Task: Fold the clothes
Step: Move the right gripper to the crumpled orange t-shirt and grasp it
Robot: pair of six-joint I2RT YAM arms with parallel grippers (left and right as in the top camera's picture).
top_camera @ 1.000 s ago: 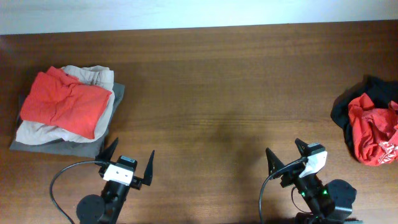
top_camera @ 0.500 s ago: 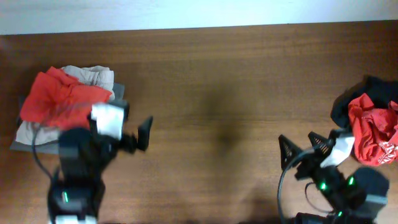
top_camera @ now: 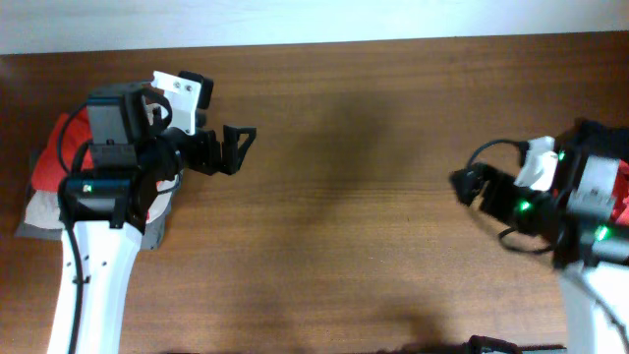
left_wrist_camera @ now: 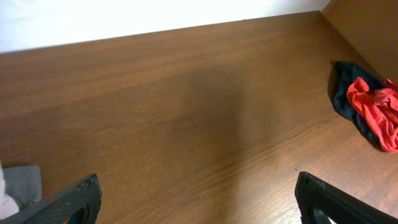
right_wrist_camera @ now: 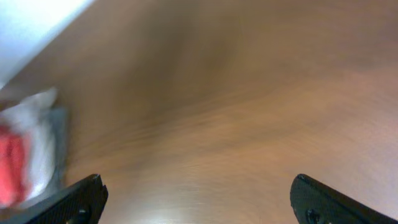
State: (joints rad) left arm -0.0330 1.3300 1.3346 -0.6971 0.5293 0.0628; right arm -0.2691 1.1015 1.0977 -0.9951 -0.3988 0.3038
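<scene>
The clothes lie in two places. A crumpled orange-red garment [left_wrist_camera: 375,113] rests on a dark one [left_wrist_camera: 342,93] at the table's far right. In the overhead view my right arm covers most of it, and only a red strip [top_camera: 623,203] shows. My right gripper [top_camera: 464,185] [right_wrist_camera: 196,185] hangs open over bare wood, left of that pile, with nothing between its fingers. My left gripper [top_camera: 234,149] [left_wrist_camera: 198,185] is open and empty too. It points right from above a folded stack [top_camera: 41,169] at the left.
The folded stack has a red piece on top of beige and grey layers [top_camera: 29,224], partly under my left arm. It shows blurred at the left of the right wrist view [right_wrist_camera: 28,155]. A pale wall [top_camera: 314,20] borders the table's far edge.
Both arms have left the front edge. The left one swung back over the folded stack. The right one swung back over the crumpled pile. Both grippers stayed open.
</scene>
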